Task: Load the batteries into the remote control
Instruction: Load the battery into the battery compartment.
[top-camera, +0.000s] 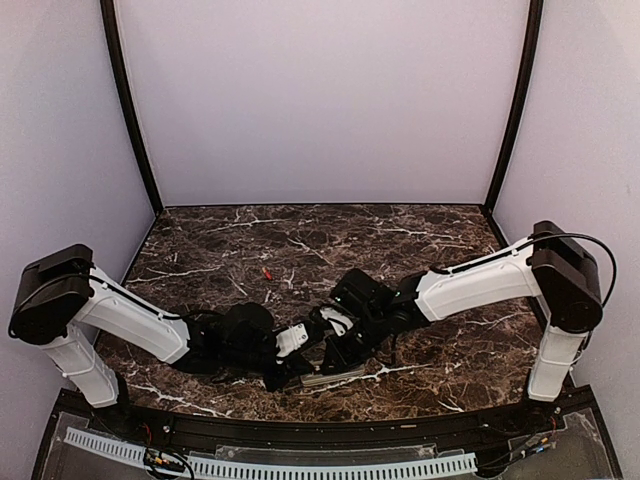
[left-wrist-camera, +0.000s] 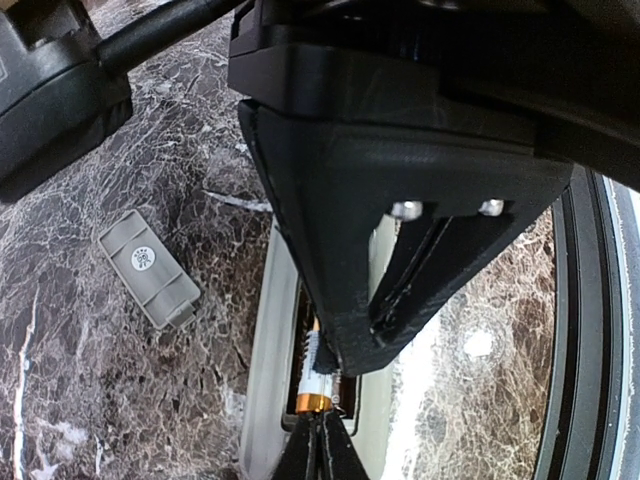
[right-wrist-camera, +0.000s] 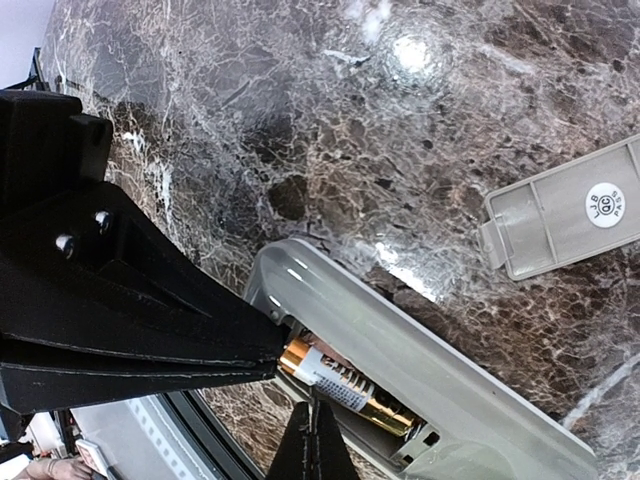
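Note:
The remote control (right-wrist-camera: 440, 345) lies back-up near the table's front edge, its battery compartment uncovered. A gold and white battery (right-wrist-camera: 350, 385) lies in the compartment. My left gripper (left-wrist-camera: 322, 420) is shut, and its tips touch the battery's copper end (left-wrist-camera: 312, 402). My right gripper (right-wrist-camera: 316, 410) is also shut, with its tips against the battery's side. In the top view both grippers meet over the remote control (top-camera: 335, 377). A second, red battery (top-camera: 267, 271) lies alone farther back on the table.
The grey compartment cover (left-wrist-camera: 150, 268) lies flat on the marble beside the remote, also visible as the cover (right-wrist-camera: 565, 210) in the right wrist view. The table's dark front rim (left-wrist-camera: 590, 330) runs close by the remote.

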